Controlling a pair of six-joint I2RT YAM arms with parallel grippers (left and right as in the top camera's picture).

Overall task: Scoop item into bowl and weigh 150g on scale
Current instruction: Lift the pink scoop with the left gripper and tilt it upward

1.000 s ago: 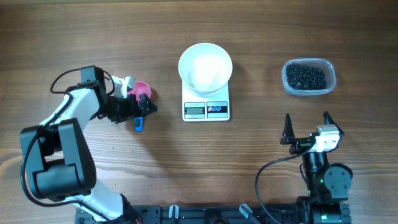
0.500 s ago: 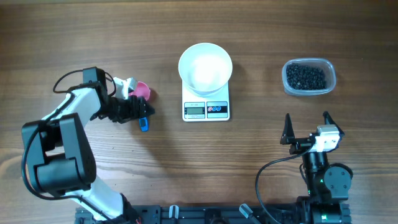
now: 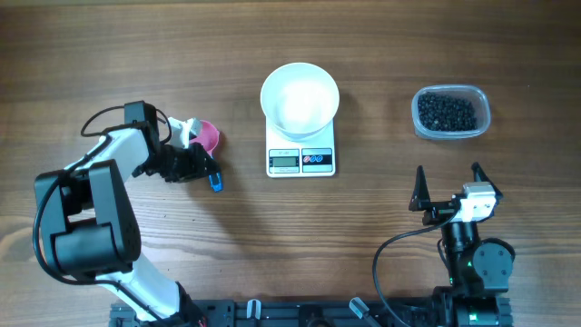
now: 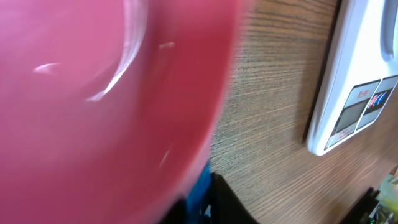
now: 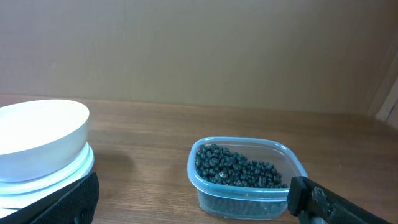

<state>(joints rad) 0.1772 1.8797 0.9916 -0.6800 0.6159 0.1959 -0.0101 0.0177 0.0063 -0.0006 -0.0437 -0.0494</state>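
Observation:
A pink scoop [image 3: 208,136] with a blue handle [image 3: 216,183] lies left of the scale [image 3: 300,161]. My left gripper [image 3: 205,169] is shut on that handle; in the left wrist view the pink cup [image 4: 106,93] fills the left half of the frame and the blue handle [image 4: 199,193] sits between dark fingers. The white bowl [image 3: 300,98] stands empty on the scale. The item, small black beads [image 3: 445,112], fills a clear tub [image 3: 485,123] at the right. My right gripper [image 3: 447,187] stands open near the front edge, facing the beads [image 5: 239,168] and the bowl [image 5: 37,134].
The scale's display and buttons [image 4: 364,106] show at the right of the left wrist view. Bare wooden tabletop [image 3: 381,227] lies between the scale, the tub [image 5: 249,199] and the right arm.
My left gripper has shut on the scoop's blue handle. The handle end has shifted a little to the right. The right arm has not moved.

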